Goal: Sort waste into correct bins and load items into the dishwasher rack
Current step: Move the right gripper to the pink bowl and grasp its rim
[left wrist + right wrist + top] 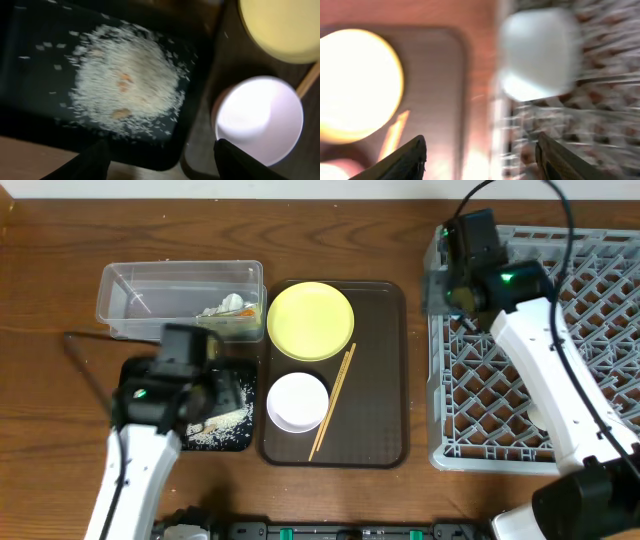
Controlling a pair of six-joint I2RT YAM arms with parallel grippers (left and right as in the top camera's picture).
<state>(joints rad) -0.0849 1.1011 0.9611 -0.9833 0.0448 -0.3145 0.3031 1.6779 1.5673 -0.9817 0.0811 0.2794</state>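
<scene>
The grey dishwasher rack (590, 290) fills the right side. My right gripper (445, 285) (482, 162) hangs open over its left rim, nothing between its fingers. A small pale cup (540, 55), blurred, lies in the rack just beyond them. On the brown serving tray (380, 380) are the yellow plate (310, 320) (355, 85), a white bowl (297, 402) (260, 117) and wooden chopsticks (333, 400). My left gripper (210, 395) (160, 165) is open and empty above the black tray (135, 372) (35, 110), which holds rice (125, 85).
The clear plastic tub (150, 300) stands behind the black tray, with a crumpled tissue (230, 305) and some scraps at its right end. Bare wooden table (50, 270) lies to the left and along the back. A dark cable (85, 365) runs at the far left.
</scene>
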